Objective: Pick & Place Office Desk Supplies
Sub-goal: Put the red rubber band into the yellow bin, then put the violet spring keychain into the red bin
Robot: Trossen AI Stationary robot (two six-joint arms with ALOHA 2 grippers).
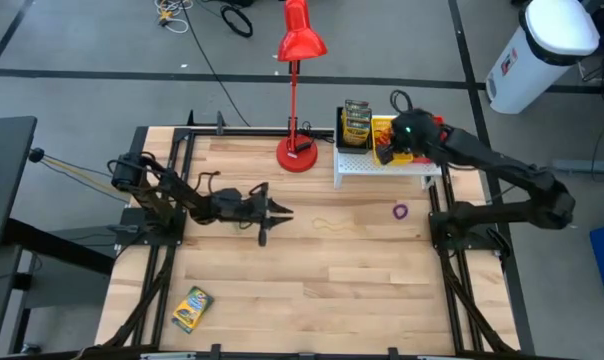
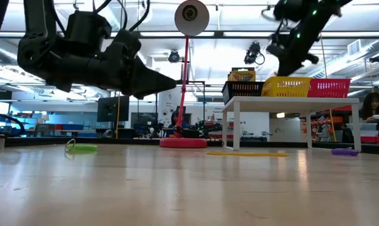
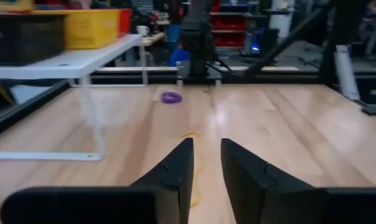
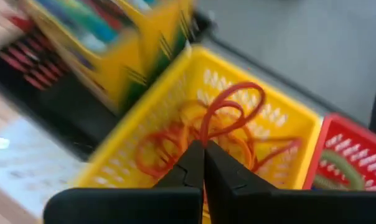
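Above the yellow bin [image 4: 281,124] we log our right gripper [image 4: 203,163], pinched on a red rubber band [image 4: 228,109]. Mid-table, our left gripper [image 3: 205,163] hovers, fingers slightly parted, empty, before a tan band [image 1: 330,226].

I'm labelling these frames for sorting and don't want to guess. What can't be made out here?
- Black mesh bin, high view: its contents beyond the yellow-and-green crayon boxes are too small to tell.
- Yellow mesh bin, right wrist view: motion blur stops any count of the bands inside; the shut right gripper pinches a red rubber-band loop.
- Left gripper, left wrist view: its fingers cover part of the tan rubber band.
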